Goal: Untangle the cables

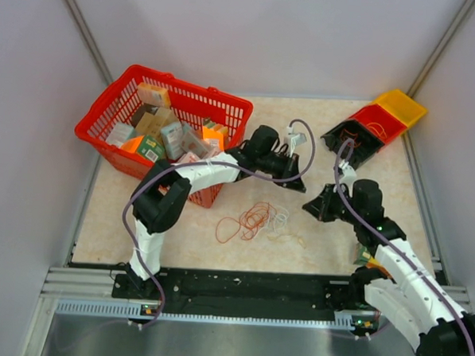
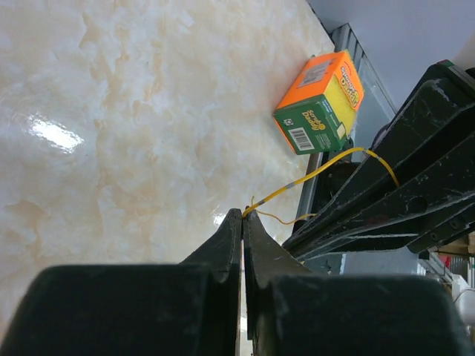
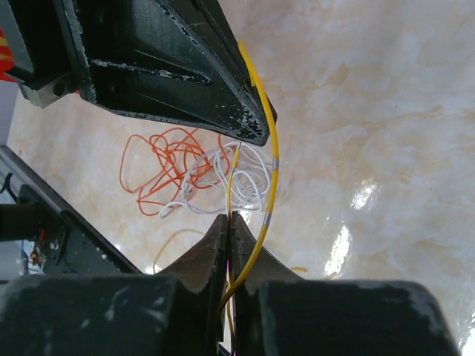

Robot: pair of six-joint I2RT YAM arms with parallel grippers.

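Observation:
The cables are a tangle of thin orange and whitish wires [image 1: 253,219] on the marble tabletop, between the arms; the right wrist view shows the orange loops [image 3: 163,167] and white loops [image 3: 241,174]. A thin yellow wire [image 3: 272,159] runs out of it. My left gripper [image 1: 299,181] is shut on one stretch of this yellow wire [image 2: 312,174], pinched at its tips [image 2: 246,213]. My right gripper [image 1: 316,200] is shut on the same yellow wire at its tips [image 3: 230,216]. The two grippers nearly touch, above and to the right of the tangle.
A red basket [image 1: 105,119] full of boxes stands at the back left, under the left arm. Yellow, red and black bins [image 1: 380,122] sit at the back right. An orange and green box [image 2: 320,102] lies by the right arm's base [image 1: 367,257].

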